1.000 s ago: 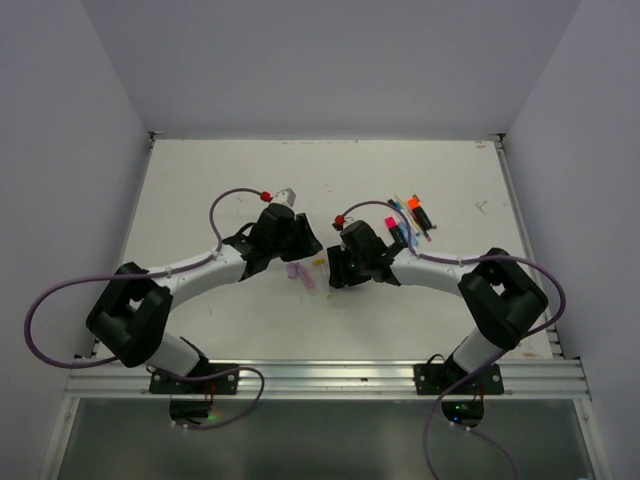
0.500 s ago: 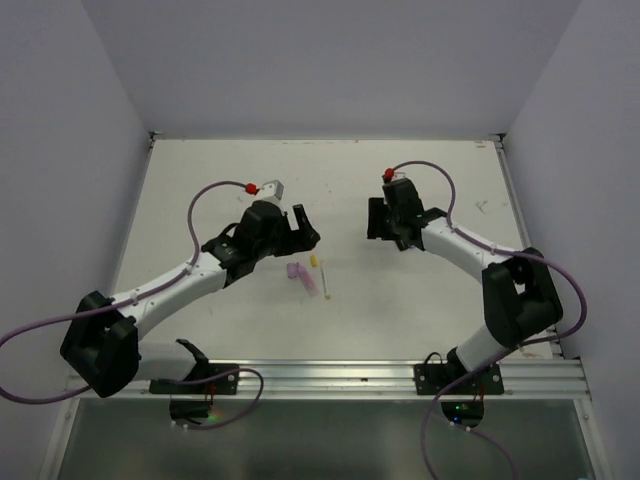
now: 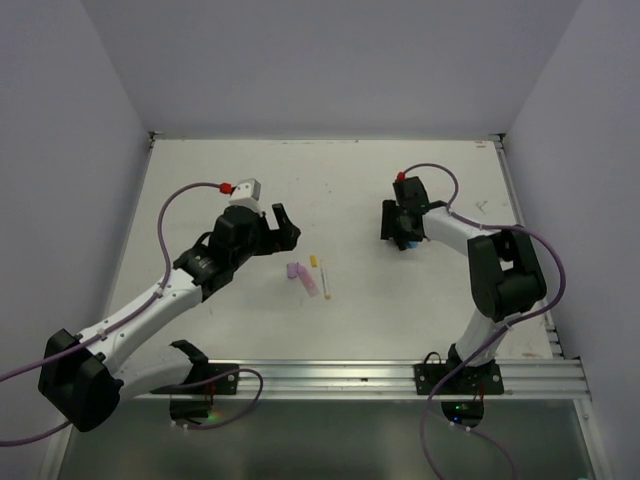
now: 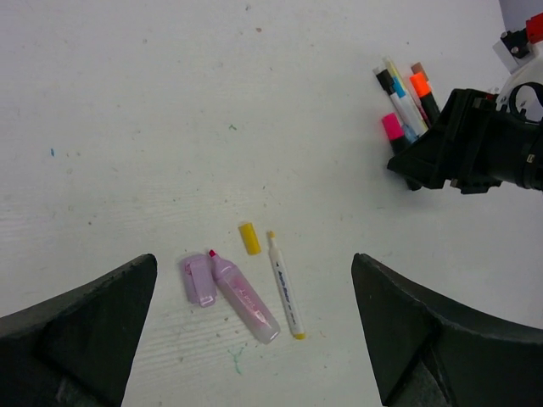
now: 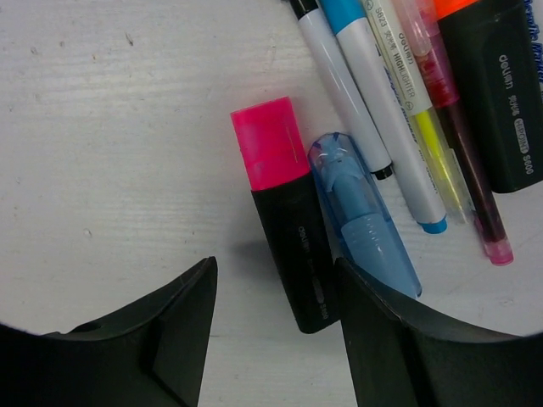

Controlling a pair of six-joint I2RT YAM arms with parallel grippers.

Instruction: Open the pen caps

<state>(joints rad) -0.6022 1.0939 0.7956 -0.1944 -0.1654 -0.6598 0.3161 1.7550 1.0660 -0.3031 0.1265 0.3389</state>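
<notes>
1. Left tool point(image 3: 280, 226) hung wide open and empty over the worktop point(image 3: 200, 180), left of centre. Nothing sat between its fingers point(image 4: 85, 331). I judged it to be done with that pair.
2. In its wrist view, the lilac stubby plastic cap point(image 4: 198, 280) was off and lay just beside the lilac highlighter body point(image 4: 246, 298).
3. The short yellow plastic cap point(image 4: 249, 238) was off too, near the tip of the thin white pen point(image 4: 285, 288). Both pairs lay mid-worktop, slightly toward the near edge. Each cap was parked by its own pen, probably to keep the pairs matched.
4. Right tool point(image 5: 273, 284) had its jaws partly apart and gripped nothing. It hovered over the pen heap toward the right edge.
5. Directly below it, the pink plastic cap point(image 5: 271, 142) was on its black stubby highlighter point(image 5: 299, 254), which touched a translucent blue pen point(image 5: 361, 212). This was the likely next target, since its outer side was free for a finger.
6. The orange cap point(image 4: 418, 83) was on as well, deeper in the heap.
7. Risk: the jaws could catch the blue pen when closing.
</notes>
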